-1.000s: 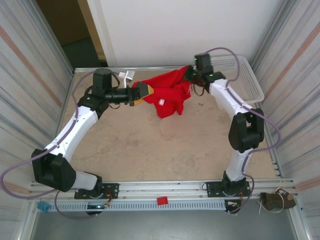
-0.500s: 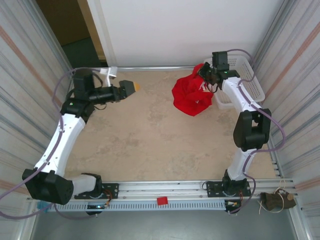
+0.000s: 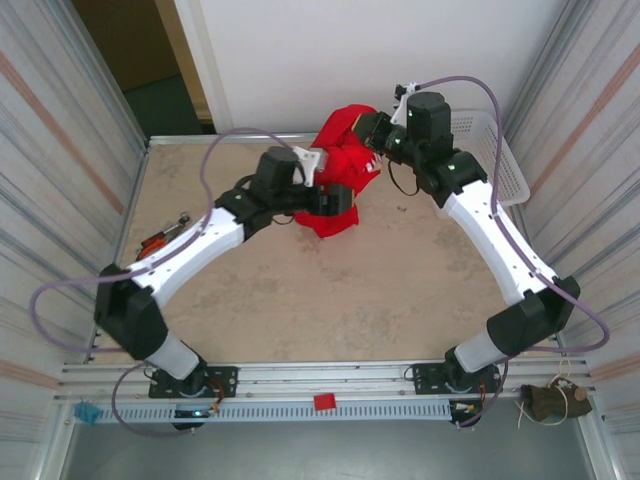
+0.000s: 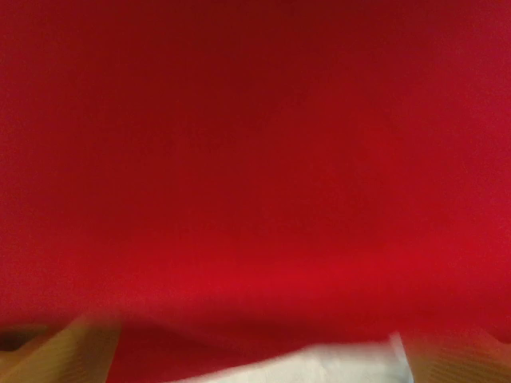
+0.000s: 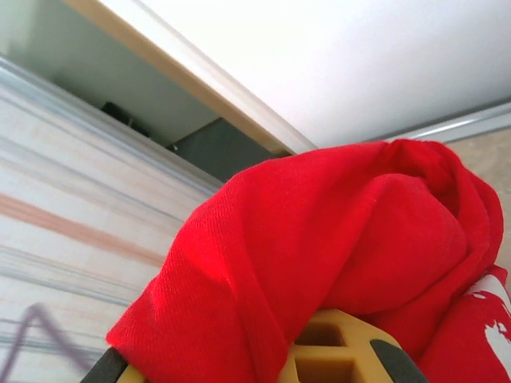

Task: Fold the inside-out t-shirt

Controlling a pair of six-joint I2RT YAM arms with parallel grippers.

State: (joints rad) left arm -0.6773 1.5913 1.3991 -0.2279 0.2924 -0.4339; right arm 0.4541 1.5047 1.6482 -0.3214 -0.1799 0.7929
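The inside-out t-shirt is a bunched bright red bundle hanging above the back middle of the table, its lower end near the surface. My right gripper holds it up from the top. In the right wrist view the red cloth drapes over a yellow finger, and white lettering shows at the right edge. My left gripper is pushed against the bundle's lower part. In the blurred left wrist view its fingertips stand wide apart, with red cloth right in front.
A white basket stands at the back right beside the right arm. A small red and black tool lies near the table's left edge. Corrugated walls close in both sides. The tan tabletop lies bare in front of the shirt.
The right arm has swung the shirt left from beside the basket to the back middle and raised it. The left arm has swept right from the far left up to the bundle.
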